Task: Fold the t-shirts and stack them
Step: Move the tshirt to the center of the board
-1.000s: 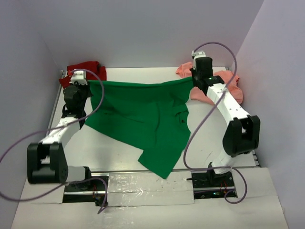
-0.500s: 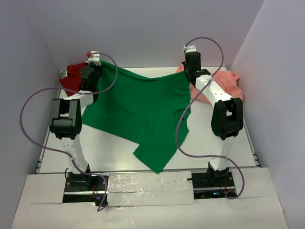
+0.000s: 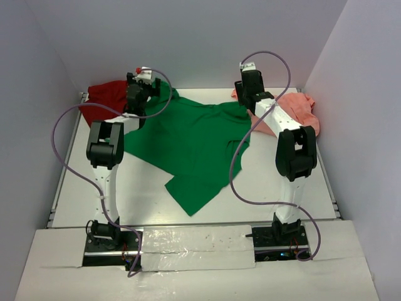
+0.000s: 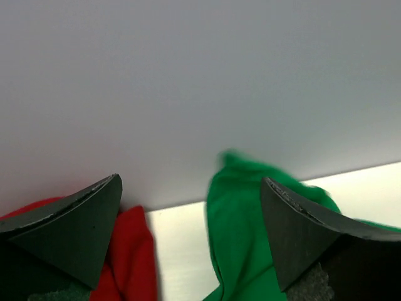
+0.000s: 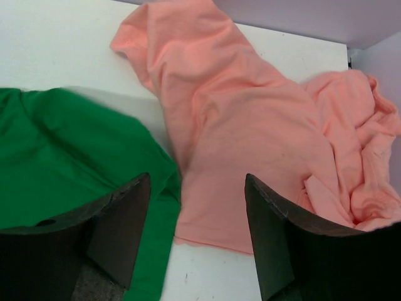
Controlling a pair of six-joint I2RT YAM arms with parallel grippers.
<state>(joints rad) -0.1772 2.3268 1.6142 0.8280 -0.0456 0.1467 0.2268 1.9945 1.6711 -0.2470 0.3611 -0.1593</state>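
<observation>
Likely laid out flat for folding, the bright green cloth t-shirt (image 3: 194, 147) sprawls across the white table (image 3: 263, 182), its far edge below the left gripper (image 4: 190, 188) and right gripper (image 5: 197, 179), both gaping empty, with the dark red t-shirt (image 3: 103, 100) and salmon pink t-shirt (image 3: 294, 110) bunched alongside.

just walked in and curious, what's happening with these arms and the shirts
Both arms reach to the far edge of the table. The left gripper and right gripper are open and hold nothing. The green t-shirt lies spread between them, unfolded. The dark red t-shirt sits crumpled at far left, the salmon pink t-shirt at far right.
</observation>
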